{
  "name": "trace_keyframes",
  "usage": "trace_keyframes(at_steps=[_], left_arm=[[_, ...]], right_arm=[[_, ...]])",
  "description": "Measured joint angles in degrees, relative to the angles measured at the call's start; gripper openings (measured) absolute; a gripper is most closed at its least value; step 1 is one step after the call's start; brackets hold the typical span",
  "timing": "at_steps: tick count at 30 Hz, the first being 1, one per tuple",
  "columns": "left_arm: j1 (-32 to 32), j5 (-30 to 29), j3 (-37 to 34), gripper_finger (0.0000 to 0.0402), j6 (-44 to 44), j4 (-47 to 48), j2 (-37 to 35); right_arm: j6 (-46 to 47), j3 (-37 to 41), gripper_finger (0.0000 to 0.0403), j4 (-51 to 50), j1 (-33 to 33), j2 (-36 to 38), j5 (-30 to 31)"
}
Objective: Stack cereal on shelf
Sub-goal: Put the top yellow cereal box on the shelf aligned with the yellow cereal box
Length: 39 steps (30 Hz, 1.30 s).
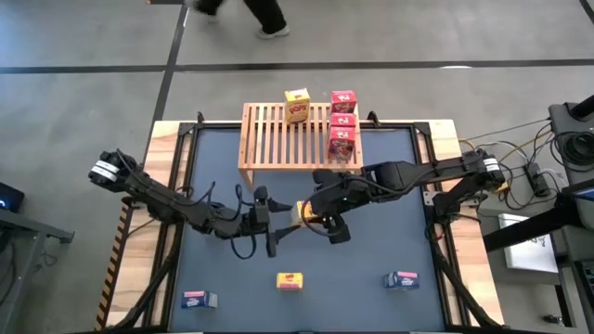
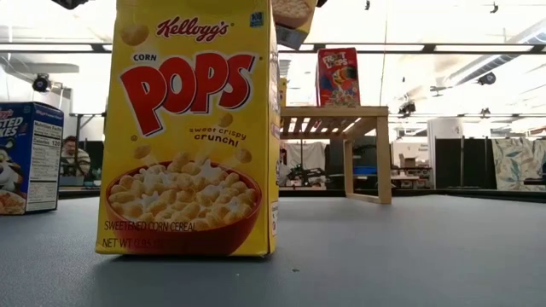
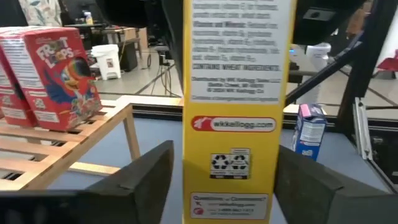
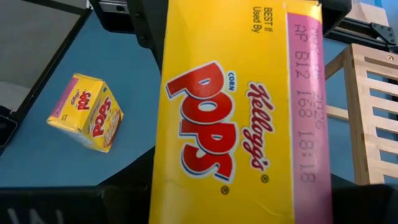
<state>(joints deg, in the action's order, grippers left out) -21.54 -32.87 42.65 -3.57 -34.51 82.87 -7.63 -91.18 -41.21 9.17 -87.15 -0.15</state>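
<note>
Toward the left of the near edge a blue box (image 1: 198, 299) stands well clear of both arms, so nothing there worries me.

My left claw (image 1: 277, 230) sits mid-tabletop (image 1: 390, 186), released. In its wrist view the fingers (image 3: 149, 177) stand off either side of the held box (image 1: 304, 211) with gaps showing. If I clench it while the other arm pulls, I'd expect the carton to twist or crease. If I swing that arm away sideways, a finger could clip the carton and skew it.

The held box hangs above the tabletop's middle, just in front of the shelf (image 1: 278, 139). The right claw (image 1: 320, 211) is grasping it, as best I judge from its wrist view, where the carton runs between the fingers. The carton is light and slick, so a sudden lift could let it slide.

The left and middle slats are bare apart from a yellow box (image 1: 297, 104) at the back edge, so there is open room there. Three red boxes (image 1: 342, 122) line the shelf's right end. Coming in low, I could catch the shelf's front rail. Drifting right, I'd pass in front of the red row.

Near-edge yellow (image 1: 290, 280) and blue (image 1: 401, 279) boxes lie well apart from the path.
</note>
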Motion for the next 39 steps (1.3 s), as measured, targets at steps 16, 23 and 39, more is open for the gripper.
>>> trace_keyframes(at_steps=[16, 23, 39], left_arm=[[0.3, 0.2, -0.1, 0.0162, 1.5, 1.1, 0.0], [1.0, 0.7, -2.0, 0.0163, 3.5, 0.5, -0.8], [31.1, 37.1, -10.3, 0.0163, -2.0, -11.3, -14.1]], right_arm=[[-0.1, 0.0, 0.0243, -1.5, 0.3, 0.8, -1.8], [3.1, 2.2, 0.0267, -6.0, 1.5, 6.3, -1.3], [3.1, 36.1, 0.0251, 22.8, 8.4, 36.1, -1.3]])
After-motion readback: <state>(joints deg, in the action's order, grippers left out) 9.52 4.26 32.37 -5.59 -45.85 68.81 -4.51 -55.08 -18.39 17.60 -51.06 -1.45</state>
